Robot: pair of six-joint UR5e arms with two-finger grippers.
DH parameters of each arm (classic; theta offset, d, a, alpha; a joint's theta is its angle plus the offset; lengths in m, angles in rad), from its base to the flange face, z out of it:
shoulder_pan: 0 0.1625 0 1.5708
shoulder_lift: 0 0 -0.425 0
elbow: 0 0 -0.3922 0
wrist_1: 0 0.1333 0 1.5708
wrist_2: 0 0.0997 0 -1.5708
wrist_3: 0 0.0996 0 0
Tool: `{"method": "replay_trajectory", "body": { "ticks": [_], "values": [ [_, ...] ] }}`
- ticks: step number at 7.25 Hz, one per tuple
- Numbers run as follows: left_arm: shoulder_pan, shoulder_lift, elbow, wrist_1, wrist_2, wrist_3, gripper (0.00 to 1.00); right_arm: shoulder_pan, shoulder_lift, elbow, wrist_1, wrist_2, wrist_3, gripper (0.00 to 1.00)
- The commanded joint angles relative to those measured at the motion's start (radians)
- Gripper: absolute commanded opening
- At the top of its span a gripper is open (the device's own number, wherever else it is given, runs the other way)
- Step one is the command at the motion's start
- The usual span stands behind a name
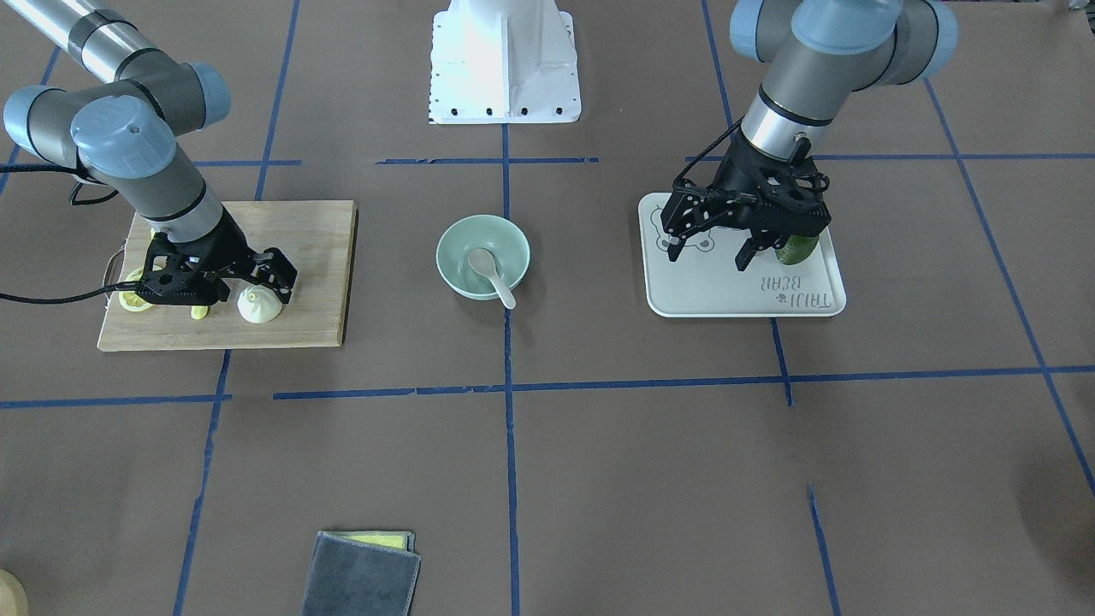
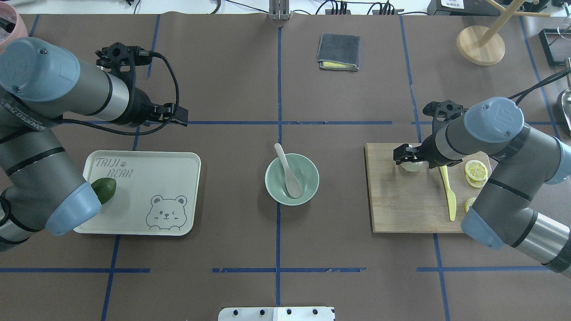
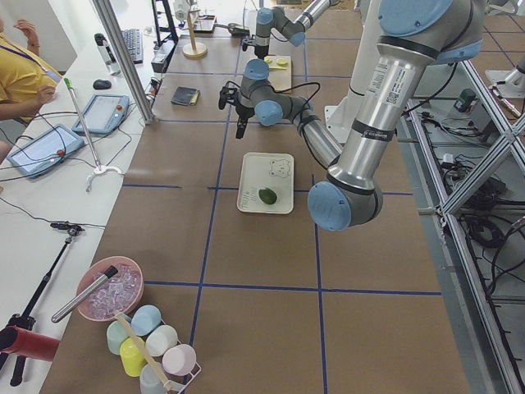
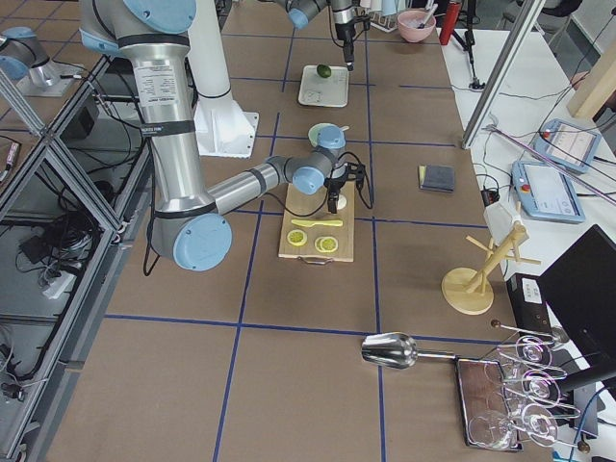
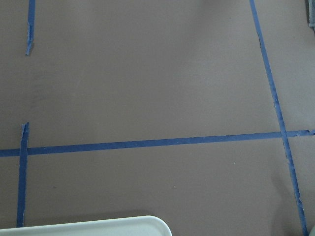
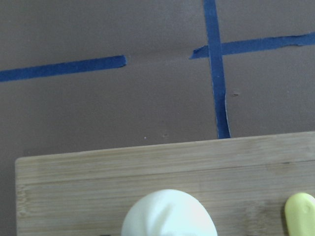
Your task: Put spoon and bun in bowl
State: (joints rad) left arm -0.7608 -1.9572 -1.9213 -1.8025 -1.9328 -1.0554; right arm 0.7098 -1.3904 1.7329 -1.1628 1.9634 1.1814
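The off-white spoon point(image 1: 489, 272) point(image 2: 287, 171) lies in the mint-green bowl point(image 1: 453, 248) point(image 2: 272, 178) at the table's middle, its handle resting over the rim. The white pleated bun point(image 1: 259, 304) point(image 2: 411, 166) sits on the wooden board point(image 1: 299, 248) point(image 2: 401, 200); it also shows at the bottom of the right wrist view point(image 6: 170, 214). My right gripper point(image 1: 252, 291) point(image 2: 408, 157) is low over the bun, open, with a finger on either side of it. My left gripper point(image 1: 710, 252) point(image 2: 176, 116) is open and empty above the bear-print tray point(image 1: 744, 291) point(image 2: 147, 178).
An avocado point(image 2: 105, 189) point(image 1: 796, 248) lies on the tray. A yellow plastic knife point(image 2: 448, 194) and lemon slices point(image 2: 475, 171) lie on the board beside the bun. A folded grey cloth point(image 2: 338, 51) lies on the operators' side, and a wooden stand point(image 2: 481, 44) stands at that side's right corner.
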Motion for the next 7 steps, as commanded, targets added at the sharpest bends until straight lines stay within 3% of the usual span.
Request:
{"method": "replay_trajectory", "body": {
  "ticks": [1,3,5,7],
  "values": [
    [0.0,0.0,-0.001,0.0,0.001,0.0,0.94,-0.001,0.002,-0.001,0.0,-0.015,0.0,0.87],
    [0.0,0.0,-0.002,0.0,0.002,0.0,0.94,-0.001,0.002,-0.001,0.002,-0.017,0.006,0.54],
    [0.0,0.001,-0.004,0.0,0.002,0.0,0.94,0.0,0.011,-0.001,0.002,-0.017,0.012,0.36],
    [0.0,0.001,-0.004,0.0,0.002,-0.003,0.94,0.006,0.04,0.008,-0.001,-0.015,0.014,0.37]
  ]
}}
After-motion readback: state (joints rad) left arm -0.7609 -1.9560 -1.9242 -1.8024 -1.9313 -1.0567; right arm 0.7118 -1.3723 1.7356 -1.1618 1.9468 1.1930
